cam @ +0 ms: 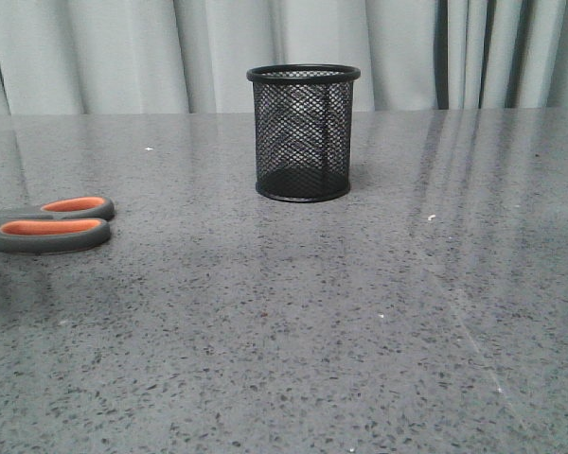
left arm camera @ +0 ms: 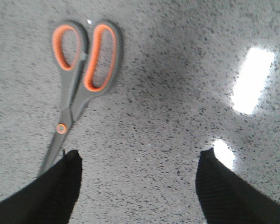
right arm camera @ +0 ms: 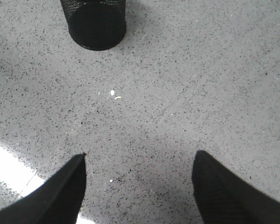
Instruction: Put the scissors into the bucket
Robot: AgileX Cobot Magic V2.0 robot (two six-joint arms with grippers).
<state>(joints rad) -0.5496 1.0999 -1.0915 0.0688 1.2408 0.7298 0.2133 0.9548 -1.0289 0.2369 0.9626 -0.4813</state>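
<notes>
The left claw (left arm camera: 137,161) hangs over the counter (left arm camera: 177,102) with its two black fingers (left arm camera: 60,186) spread wide and nothing between them. The scissors (left arm camera: 79,84) lie flat on the speckled grey surface just ahead of it, closed, with the blade tips reaching the claw's nearer finger and partly hidden behind it; whether tip and finger touch cannot be told. From there the blades run past the orange pivot to the two orange-lined loops, which point away from the claw. The open gap of the claw itself sits over bare counter, off to one side of the blades.

The right claw (right arm camera: 140,163) is likewise wide open and holds nothing, its dark fingers (right arm camera: 224,191) poised above bare counter with a few pale specks. The bucket (right arm camera: 94,23) stands upright well beyond it, only its lower mesh wall and base showing in that view.

In the front view the scissors (cam: 47,225) rest at the far left edge, handles toward the middle, blades cut off by the frame. The bucket (cam: 303,132) stands upright near the centre rear of the counter (cam: 312,331), well apart from the scissors, before a pale curtain (cam: 123,52).
</notes>
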